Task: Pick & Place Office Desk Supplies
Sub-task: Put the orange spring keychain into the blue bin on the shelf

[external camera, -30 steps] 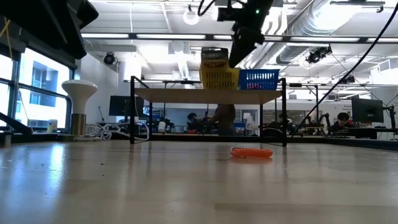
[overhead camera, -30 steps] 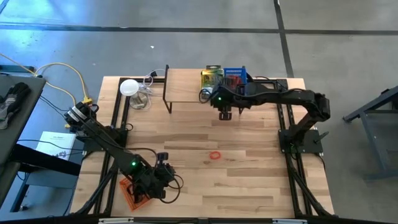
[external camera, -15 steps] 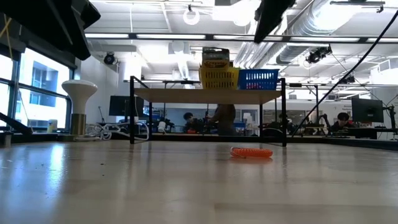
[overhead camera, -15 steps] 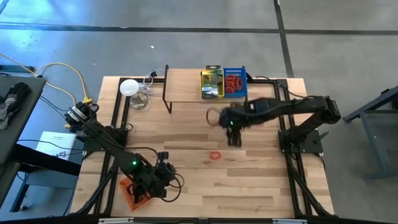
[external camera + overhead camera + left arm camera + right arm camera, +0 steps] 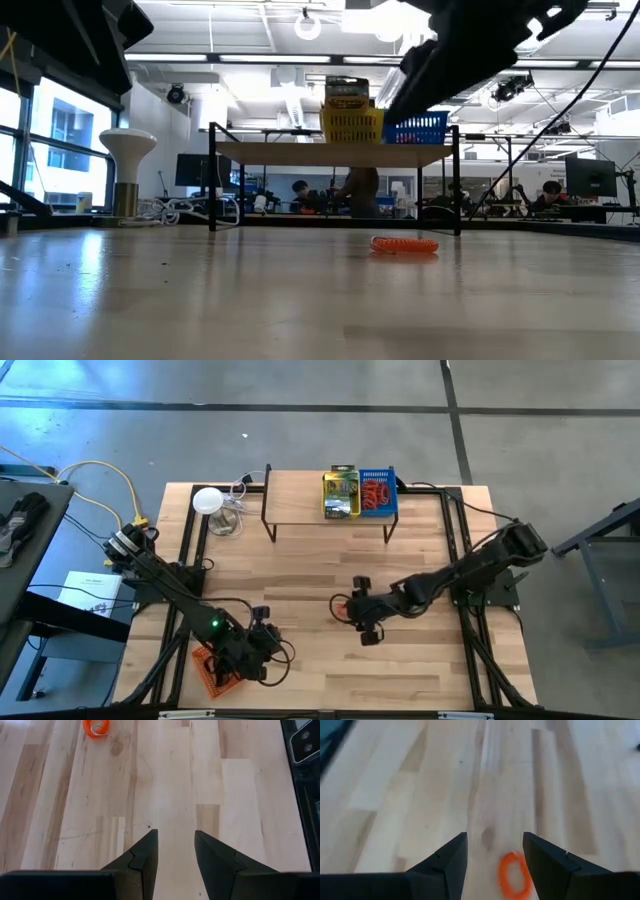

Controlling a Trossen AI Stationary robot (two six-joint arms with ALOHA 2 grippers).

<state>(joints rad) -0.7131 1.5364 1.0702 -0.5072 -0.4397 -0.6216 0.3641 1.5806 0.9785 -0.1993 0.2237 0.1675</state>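
Right pincer: fingers apart, empty, low over mid-tabletop, just above 1 orange coiled rubber-band loop lying flat on the pale wooden tabletop. Left pincer: fingers parted, empty, at near-left corner. Far side: black-framed wooden shelf carrying 1 yellow mesh basket and 1 blue mesh basket with red loops inside.

In the high view the right hand partly covers the red rubber-band loop. The contents of the yellow basket are too small to tell. The low view cuts off both arms at its top edge.
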